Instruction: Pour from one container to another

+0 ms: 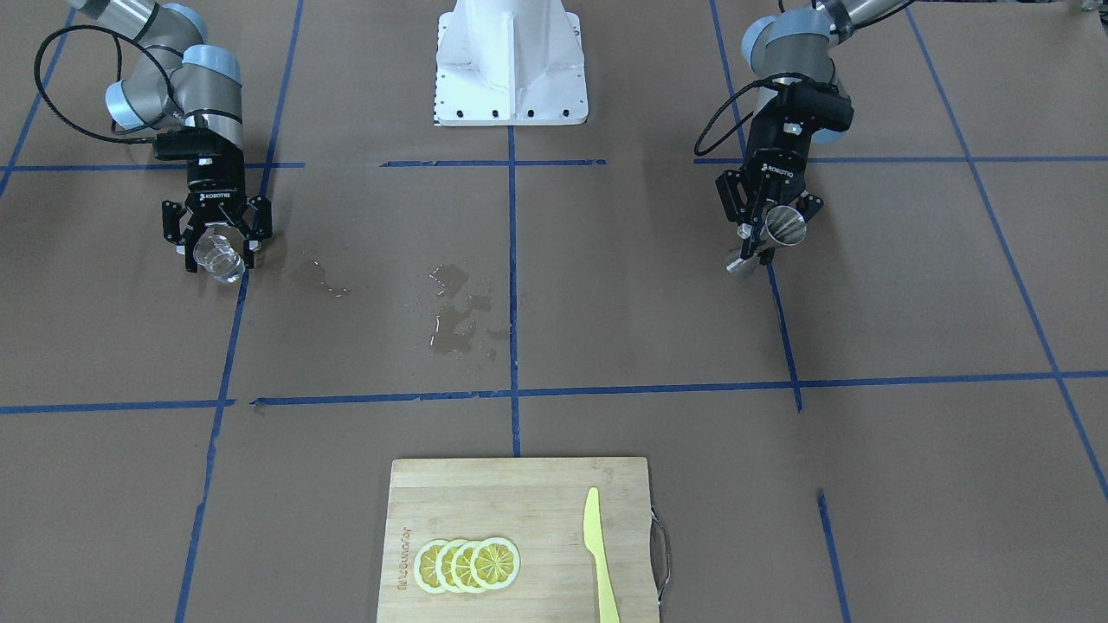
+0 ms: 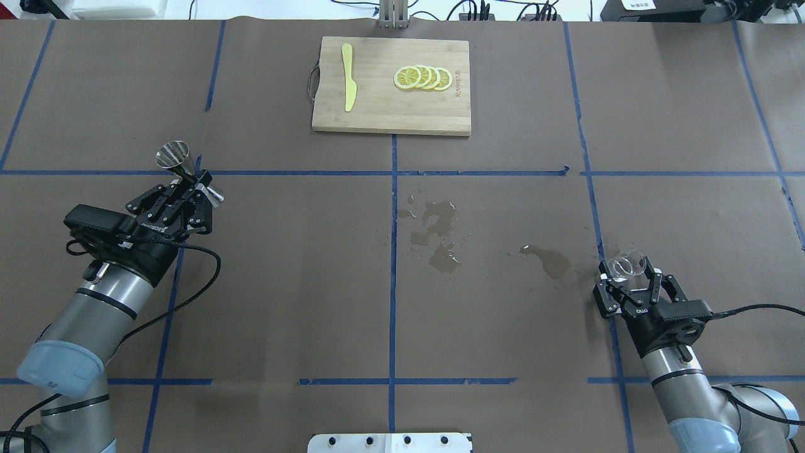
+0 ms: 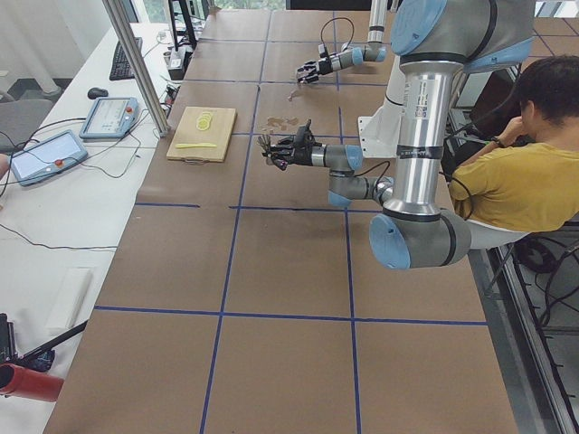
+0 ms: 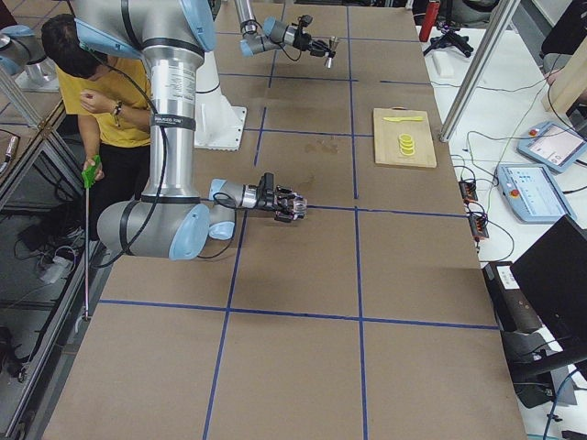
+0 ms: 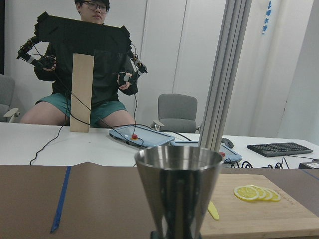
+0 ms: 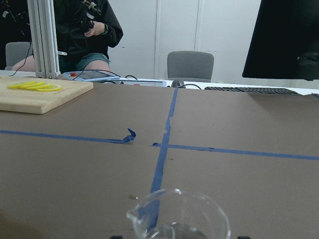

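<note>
There's the left gripper (image 2: 196, 182) out over the surface (image 2: 283, 283), jaws clamped on the waist of the steel jigger (image 2: 174, 155), its wide cup facing up. The wrist camera there cuts the lower cone off at the frame edge. Well apart on the other side, the right gripper (image 2: 629, 280) is closing its jaws round the clear glass tumbler (image 2: 622, 265) (only the rim shows in its own wrist view, and I can't tell if there's liquid inside). Between them lie wet patches (image 2: 440, 236). On the board sit lemon slices (image 2: 422, 77) and a yellow knife (image 2: 348, 85).
</note>
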Controlling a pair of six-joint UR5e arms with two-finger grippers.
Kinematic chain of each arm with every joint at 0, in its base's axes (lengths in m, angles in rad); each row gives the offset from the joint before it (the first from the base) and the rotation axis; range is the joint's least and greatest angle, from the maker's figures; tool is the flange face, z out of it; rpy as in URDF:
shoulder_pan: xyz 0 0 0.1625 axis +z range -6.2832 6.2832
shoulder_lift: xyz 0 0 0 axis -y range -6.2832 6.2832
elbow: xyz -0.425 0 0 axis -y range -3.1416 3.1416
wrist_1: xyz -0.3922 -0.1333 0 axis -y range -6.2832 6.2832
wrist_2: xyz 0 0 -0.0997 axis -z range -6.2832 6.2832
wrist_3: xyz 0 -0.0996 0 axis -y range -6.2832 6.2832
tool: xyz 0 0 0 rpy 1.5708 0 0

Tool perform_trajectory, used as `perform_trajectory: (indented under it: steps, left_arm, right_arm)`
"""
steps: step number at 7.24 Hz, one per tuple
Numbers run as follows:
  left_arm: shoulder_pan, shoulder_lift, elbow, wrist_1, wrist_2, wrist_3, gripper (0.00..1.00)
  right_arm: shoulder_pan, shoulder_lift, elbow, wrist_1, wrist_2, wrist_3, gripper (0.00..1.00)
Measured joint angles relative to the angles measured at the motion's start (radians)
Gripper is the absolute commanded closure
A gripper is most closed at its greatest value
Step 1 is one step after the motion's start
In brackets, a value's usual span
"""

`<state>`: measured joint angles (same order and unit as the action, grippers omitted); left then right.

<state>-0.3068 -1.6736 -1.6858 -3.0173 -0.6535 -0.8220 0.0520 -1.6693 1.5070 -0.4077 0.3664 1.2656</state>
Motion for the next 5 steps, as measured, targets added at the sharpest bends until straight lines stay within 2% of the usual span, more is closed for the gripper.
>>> perform_trajectory:
  steps: [1, 3, 5]
  left_arm:
    - [0.000, 0.000, -0.001, 0.000, 0.000, 0.000, 1.00]
    - [0.000, 0.000, -0.002, 0.000, 0.000, 0.000, 1.00]
    - [0.000, 0.000, -0.013, 0.001, 0.000, 0.000, 1.00]
  right_arm:
    - [-0.001, 0.000, -0.005, 0.000, 0.000, 0.000, 0.41]
    - [-0.003, 0.000, -0.014, 0.001, 0.001, 0.001, 0.57]
    - [-0.006, 0.000, -0.016, 0.000, 0.000, 0.001, 0.88]
